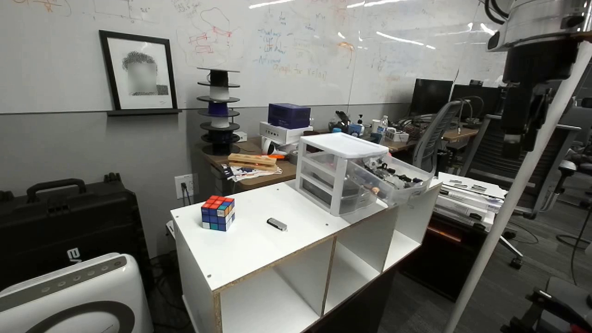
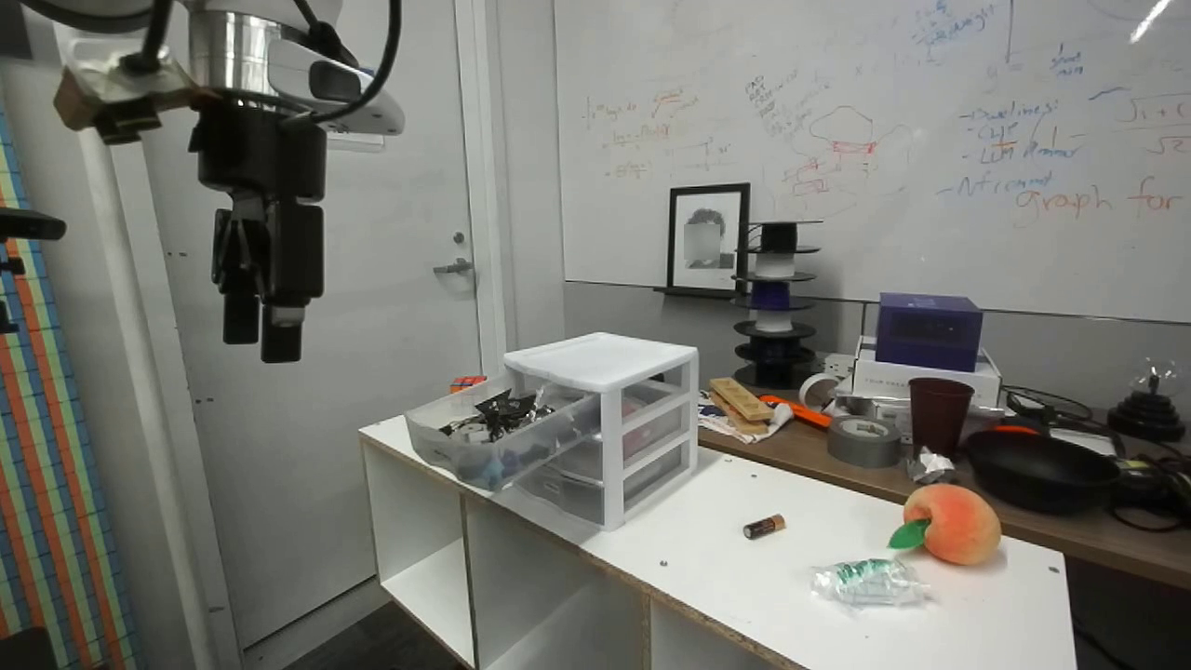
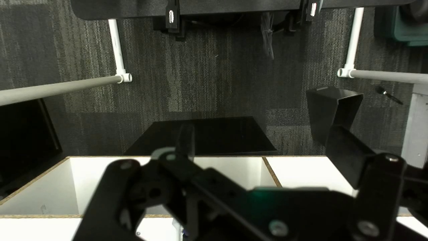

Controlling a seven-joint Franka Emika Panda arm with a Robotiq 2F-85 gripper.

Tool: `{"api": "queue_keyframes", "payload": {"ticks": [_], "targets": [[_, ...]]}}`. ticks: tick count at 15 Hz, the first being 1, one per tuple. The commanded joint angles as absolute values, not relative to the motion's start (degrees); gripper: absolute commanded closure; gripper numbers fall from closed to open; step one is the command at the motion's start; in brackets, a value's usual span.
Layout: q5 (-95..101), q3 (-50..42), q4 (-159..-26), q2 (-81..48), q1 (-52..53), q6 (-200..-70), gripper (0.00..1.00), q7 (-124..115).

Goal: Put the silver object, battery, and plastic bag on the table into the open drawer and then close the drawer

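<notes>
Gripper spread wide; drawer juts past table edge; open room around battery.

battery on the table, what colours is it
Battery: black with a copper-coloured end, best seen in an exterior view.

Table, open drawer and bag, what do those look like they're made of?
Table: likely chipboard with a smooth white coating; speckled brown shows along its edges. Drawer: probably plastic, cloudy and translucent; contents show blurred through its wall. Bag: seemingly thin clear plastic, shiny and crinkled.
</notes>
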State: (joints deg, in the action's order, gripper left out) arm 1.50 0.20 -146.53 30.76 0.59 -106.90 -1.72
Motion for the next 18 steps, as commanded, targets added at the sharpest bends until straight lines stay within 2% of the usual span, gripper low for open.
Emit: {"api": "queue_keyframes", "payload": {"ticks": [1, 9, 18], "targets": [[1.4, 0.4, -146.5, 30.8, 0.4, -106.8, 0.00, -1.6], [3.6, 2.2, -145.6, 28.4, 0.7, -107.2, 0.00, -2.4], [6.0, 9.9, -136.2, 9.2, 7.0, -114.4, 0.00, -2.1]]}}
